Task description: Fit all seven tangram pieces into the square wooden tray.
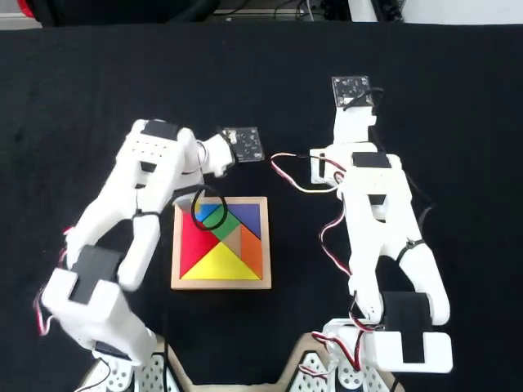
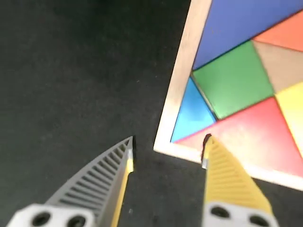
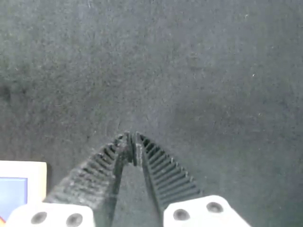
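The tray [image 2: 176, 94] is pale, matt wood; the pieces [image 2: 234, 78] in it look smooth and painted. The cloth [image 3: 189, 71] is matt black and slightly fuzzy; the left gripper [image 2: 168, 140] has ribbed plastic fingers [image 2: 227, 175].

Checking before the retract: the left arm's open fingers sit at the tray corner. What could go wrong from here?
1. The left gripper straddles the tray corner, with one finger over the rim beside the red piece. Lowering or closing would likely shove the tray across the cloth.
2. The small blue triangle lies close to that finger, so a dragging exit might lift it out.
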Robot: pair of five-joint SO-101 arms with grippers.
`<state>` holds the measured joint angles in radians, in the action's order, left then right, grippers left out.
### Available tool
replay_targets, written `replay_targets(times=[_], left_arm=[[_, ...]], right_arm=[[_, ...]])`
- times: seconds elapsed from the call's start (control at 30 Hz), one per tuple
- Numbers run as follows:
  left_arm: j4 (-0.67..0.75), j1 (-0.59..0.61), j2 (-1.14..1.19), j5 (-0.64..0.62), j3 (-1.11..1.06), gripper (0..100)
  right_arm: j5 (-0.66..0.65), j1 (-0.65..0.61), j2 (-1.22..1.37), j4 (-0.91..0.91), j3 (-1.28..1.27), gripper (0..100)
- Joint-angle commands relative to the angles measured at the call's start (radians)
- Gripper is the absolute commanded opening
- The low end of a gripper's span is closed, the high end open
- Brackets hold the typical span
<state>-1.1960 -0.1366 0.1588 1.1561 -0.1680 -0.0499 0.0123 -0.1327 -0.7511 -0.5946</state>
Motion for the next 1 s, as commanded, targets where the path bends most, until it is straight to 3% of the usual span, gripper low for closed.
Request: replay_targets(times=[0.0, 0.1, 0.17, 0.37, 0.47, 0.53, 0.63, 0.97], left_arm=[[-0.100, 0.002, -0.209, -0.009, 0.064, 24], [-0.166, 0.019, -0.393, -0.029, 0.073, 23], [-0.140, 0.051, -0.519, -0.110, 0.065, 23], [0.014, 0.232, -0.729, -0.684, -0.117, 23], [0.091, 0.311, -0.796, -0.905, -0.286, 12], [0.196, 0.323, -0.842, -0.937, -0.357, 2], [0.252, 0.331, -0.925, -0.944, -0.318, 6], [-0.046, 0.321, -1.369, -0.945, -0.085, 3]], right_arm=[[0.009, 0.012, -0.050, 0.014, 0.004, 1.2], [0.011, 0.012, -0.050, 0.014, 0.002, 1.3], [0.011, 0.012, -0.050, 0.014, 0.002, 1.4], [0.003, 0.011, -0.050, 0.014, 0.002, 1.5], [0.011, 0.011, -0.062, 0.006, 0.015, 1.5], [0.011, 0.011, -0.093, -0.028, 0.051, 1.2], [0.011, 0.011, -0.191, -0.176, 0.153, 1.2], [0.003, 0.011, -0.668, -0.535, 0.417, 1.5]])
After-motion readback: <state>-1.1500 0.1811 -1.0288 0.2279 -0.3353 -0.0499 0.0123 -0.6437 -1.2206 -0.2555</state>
